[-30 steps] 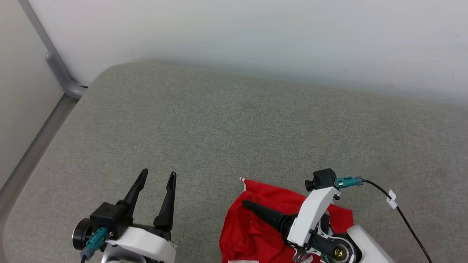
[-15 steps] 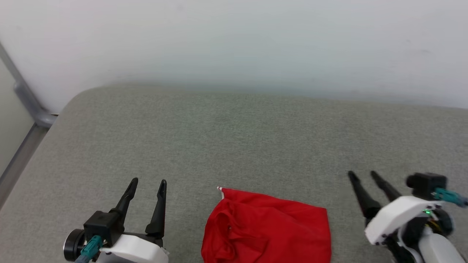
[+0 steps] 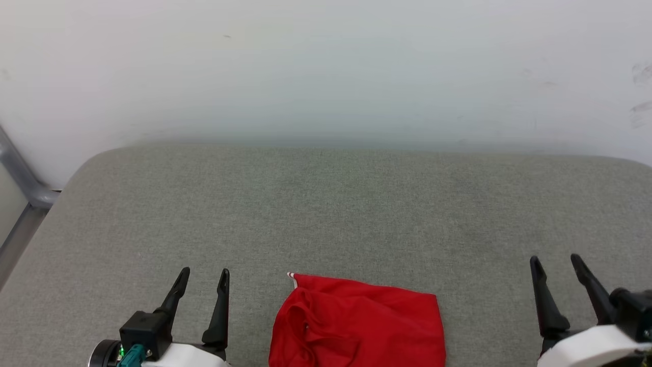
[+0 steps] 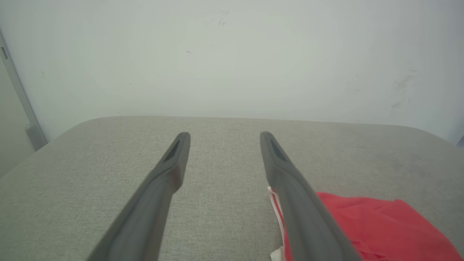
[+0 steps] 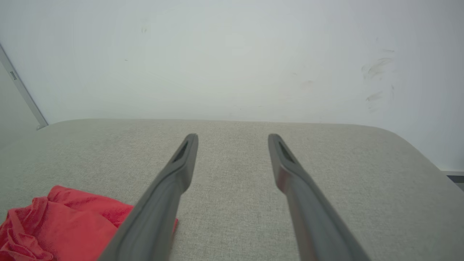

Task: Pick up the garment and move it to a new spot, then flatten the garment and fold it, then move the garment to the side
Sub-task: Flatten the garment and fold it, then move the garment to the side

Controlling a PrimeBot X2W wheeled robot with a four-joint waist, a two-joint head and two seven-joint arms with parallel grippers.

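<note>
As head view shows, left hand (image 3: 205, 272) and right hand (image 3: 555, 260) flank garment (image 3: 356, 326).

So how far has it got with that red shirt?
Folding looks done: the red shirt lies in a compact, somewhat wrinkled rectangle on the grey cushion. Nothing is in hand: left pincer and right pincer stand open, empty, either side. Possibly left: moving it aside.
</note>
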